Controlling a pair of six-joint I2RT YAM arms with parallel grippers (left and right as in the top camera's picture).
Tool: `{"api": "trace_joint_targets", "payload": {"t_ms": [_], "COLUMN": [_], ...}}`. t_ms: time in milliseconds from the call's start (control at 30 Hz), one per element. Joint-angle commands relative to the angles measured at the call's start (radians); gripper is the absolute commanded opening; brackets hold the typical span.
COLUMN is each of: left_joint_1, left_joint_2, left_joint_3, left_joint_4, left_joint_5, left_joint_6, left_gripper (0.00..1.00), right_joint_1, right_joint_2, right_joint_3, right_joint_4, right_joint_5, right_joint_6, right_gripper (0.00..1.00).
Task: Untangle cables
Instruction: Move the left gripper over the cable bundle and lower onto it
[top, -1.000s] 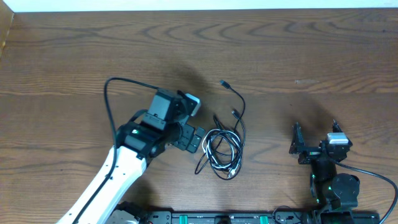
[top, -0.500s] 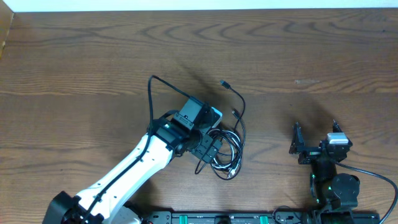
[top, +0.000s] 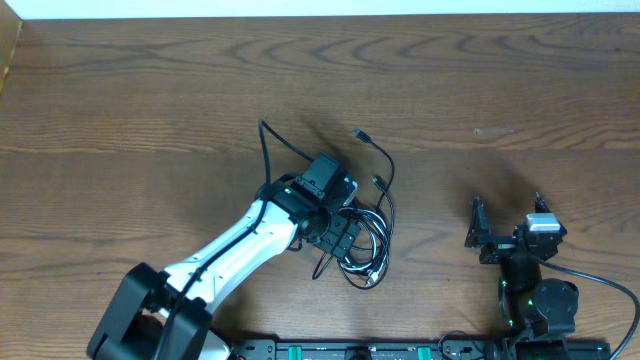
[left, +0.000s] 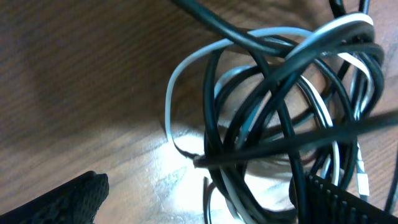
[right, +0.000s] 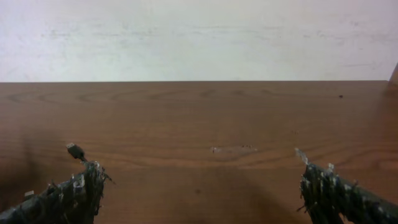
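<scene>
cables (top: 362, 245): black and white loops tangled, none separated; left end effector (top: 338, 238) jaws apart over them; right end effector (top: 508, 225) apart, idle

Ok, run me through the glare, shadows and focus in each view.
Left wrist view: a bright glare patch on the table under the cables, which are close and slightly soft. Overhead view: even light, with faint soft shadows on the wood just past the left gripper and the right gripper. Right wrist view: evenly lit, its fingertips fairly sharp at the bottom edge.

Cables (top: 372, 240) partly beneath left end effector (top: 338, 238)
</scene>
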Motion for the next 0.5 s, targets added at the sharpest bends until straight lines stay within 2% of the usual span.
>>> {"api": "trace_joint_targets", "payload": {"t_ms": [0, 467], "left_joint_1": [-0.002, -0.002], "left_joint_2": [0.007, 0.007], "left_joint_3": [0.028, 0.028], "left_joint_4": [0.026, 0.051], "left_joint_5": [0.004, 0.004], "left_joint_6": [-0.025, -0.036], "left_gripper": [0.98, 0.97], "right_joint_1": [0.002, 0.002], "right_joint_2": [-0.005, -0.005], "right_joint_3": [-0.001, -0.001], "right_joint_4": [-0.004, -0.004], "right_joint_5": [0.008, 0.008], "right_joint_6": [-0.015, -0.015], "right_gripper": [0.99, 0.99]}}
